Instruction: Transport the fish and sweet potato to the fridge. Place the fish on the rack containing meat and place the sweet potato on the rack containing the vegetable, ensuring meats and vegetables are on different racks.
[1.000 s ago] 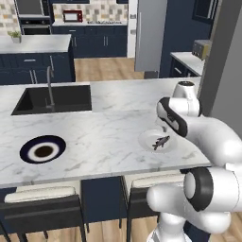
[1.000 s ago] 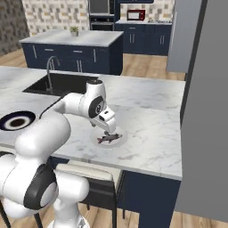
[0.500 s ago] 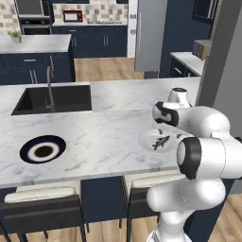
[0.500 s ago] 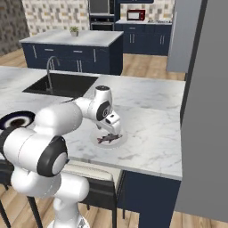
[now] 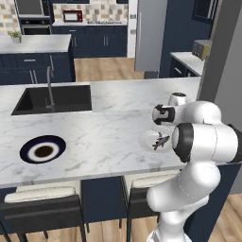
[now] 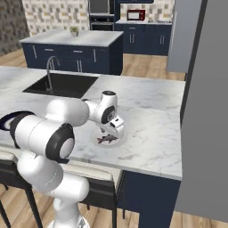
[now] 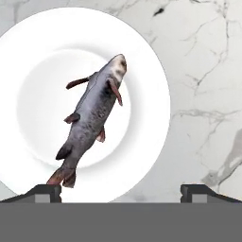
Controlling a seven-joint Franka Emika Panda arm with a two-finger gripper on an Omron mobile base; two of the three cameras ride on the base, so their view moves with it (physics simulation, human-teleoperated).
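Observation:
A grey fish (image 7: 92, 118) with reddish fins lies on a white plate (image 7: 151, 94) on the marble counter. From the base views the fish (image 5: 160, 141) (image 6: 107, 139) rests near the counter's front edge. My gripper (image 7: 120, 193) hangs just above the plate's rim, open, with nothing between its fingertips (image 7: 45, 191), and the fish's tail is closest to them. The gripper (image 5: 162, 124) (image 6: 114, 132) points down at the plate. A tall grey fridge (image 5: 151, 33) stands shut at the back of the room. The sweet potato, the meat and the racks are out of view.
A tall grey panel (image 6: 205, 111) rises right of the counter's end. A sink (image 5: 54, 99) with a faucet is set into the counter at the left. A dark round bowl (image 5: 43, 150) sits front left. Stools (image 5: 42, 203) stand below the front edge.
The arm has folded in, its elbow swinging closer to the base cameras. The hand has shifted slightly over the plate. The fish and plate have stayed put, and the gripper has stayed open.

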